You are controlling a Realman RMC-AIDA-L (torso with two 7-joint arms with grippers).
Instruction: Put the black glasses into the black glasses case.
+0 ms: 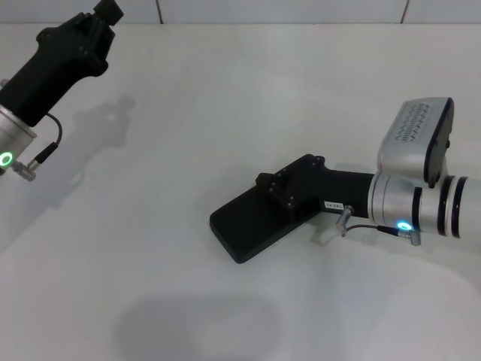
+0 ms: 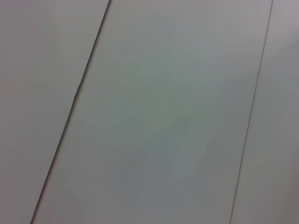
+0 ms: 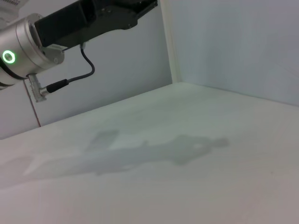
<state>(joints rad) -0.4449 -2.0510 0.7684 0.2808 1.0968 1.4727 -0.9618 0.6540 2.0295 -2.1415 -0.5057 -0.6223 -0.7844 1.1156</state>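
Right claw (image 1: 276, 197) pressing on black glasses case (image 1: 252, 223), which lies shut under it on table (image 1: 225, 113); finger state hidden. Glasses unseen. Left claw (image 1: 107, 11) raised, far off. Risk: off-centre push skids case.

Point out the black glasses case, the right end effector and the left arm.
Flat matte black glasses case (image 1: 242, 229), head view, closed lid's bare near end.
Right end effector (image 1: 289, 192), head view, black body over case.
Left arm (image 1: 64, 64), head view, black forearm.
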